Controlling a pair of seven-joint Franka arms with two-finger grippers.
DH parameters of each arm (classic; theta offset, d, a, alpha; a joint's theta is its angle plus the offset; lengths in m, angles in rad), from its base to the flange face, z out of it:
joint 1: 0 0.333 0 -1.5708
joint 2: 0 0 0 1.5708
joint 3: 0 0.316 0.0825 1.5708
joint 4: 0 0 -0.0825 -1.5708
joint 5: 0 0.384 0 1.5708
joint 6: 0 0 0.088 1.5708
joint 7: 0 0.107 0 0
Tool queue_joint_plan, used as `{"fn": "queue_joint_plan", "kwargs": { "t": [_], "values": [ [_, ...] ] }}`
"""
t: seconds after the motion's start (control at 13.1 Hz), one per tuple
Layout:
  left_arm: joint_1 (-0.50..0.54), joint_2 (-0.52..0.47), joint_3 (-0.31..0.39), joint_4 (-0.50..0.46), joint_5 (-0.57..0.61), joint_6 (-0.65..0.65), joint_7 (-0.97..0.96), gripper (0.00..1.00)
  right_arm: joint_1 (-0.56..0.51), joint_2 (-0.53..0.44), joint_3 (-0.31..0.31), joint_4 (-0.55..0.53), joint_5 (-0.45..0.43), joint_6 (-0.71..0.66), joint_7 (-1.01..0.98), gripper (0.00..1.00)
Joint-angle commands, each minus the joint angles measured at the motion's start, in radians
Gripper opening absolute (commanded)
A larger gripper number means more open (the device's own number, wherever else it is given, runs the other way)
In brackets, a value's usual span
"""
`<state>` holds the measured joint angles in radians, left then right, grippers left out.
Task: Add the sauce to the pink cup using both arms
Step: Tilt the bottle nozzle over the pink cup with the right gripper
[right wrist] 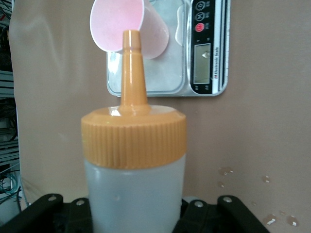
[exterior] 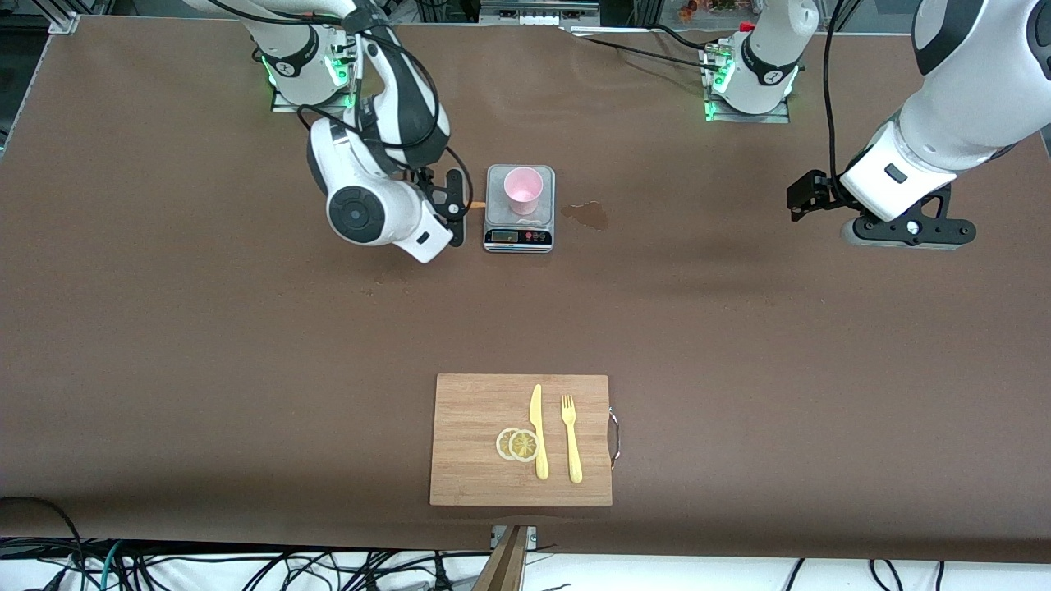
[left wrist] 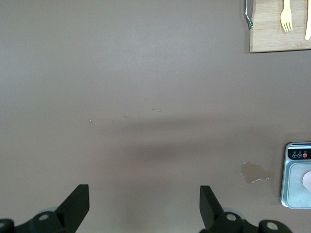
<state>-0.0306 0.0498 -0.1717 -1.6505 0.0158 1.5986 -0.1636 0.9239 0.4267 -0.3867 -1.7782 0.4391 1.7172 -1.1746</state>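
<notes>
The pink cup [exterior: 523, 190] stands upright on a small kitchen scale [exterior: 519, 238]; the right wrist view also shows the cup [right wrist: 121, 24]. My right gripper [exterior: 454, 205] is shut on the sauce bottle [right wrist: 133, 160], a whitish bottle with an orange cap. It hangs low beside the scale, toward the right arm's end of the table. The bottle is tipped over, and its orange nozzle [exterior: 476, 205] points at the cup and stops just short of its rim. My left gripper [exterior: 907, 231] waits over bare table at the left arm's end, open with nothing between its fingers [left wrist: 77, 201].
A wet patch [exterior: 587, 215] lies on the brown table beside the scale, toward the left arm's end. Nearer the front camera sits a wooden cutting board [exterior: 468, 468] with a yellow knife [exterior: 538, 431], a yellow fork [exterior: 571, 439] and lemon slices [exterior: 517, 444].
</notes>
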Motion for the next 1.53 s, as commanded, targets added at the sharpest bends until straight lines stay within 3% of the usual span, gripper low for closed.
{"fn": "queue_joint_plan", "kwargs": {
  "t": [0.0,0.84,1.46],
  "values": [
    [0.005,-0.015,0.000,-0.006,-0.019,-0.011,0.015,1.00,0.006,-0.025,0.060,-0.003,-0.062,-0.001,0.091,0.14],
    [0.005,-0.015,0.000,-0.006,-0.019,-0.011,0.013,1.00,0.018,-0.054,0.160,-0.040,-0.190,-0.024,0.220,0.14],
    [0.005,-0.015,0.000,-0.006,-0.019,-0.011,0.013,1.00,0.032,-0.048,0.177,-0.037,-0.252,-0.014,0.309,0.14]
  ]
}}
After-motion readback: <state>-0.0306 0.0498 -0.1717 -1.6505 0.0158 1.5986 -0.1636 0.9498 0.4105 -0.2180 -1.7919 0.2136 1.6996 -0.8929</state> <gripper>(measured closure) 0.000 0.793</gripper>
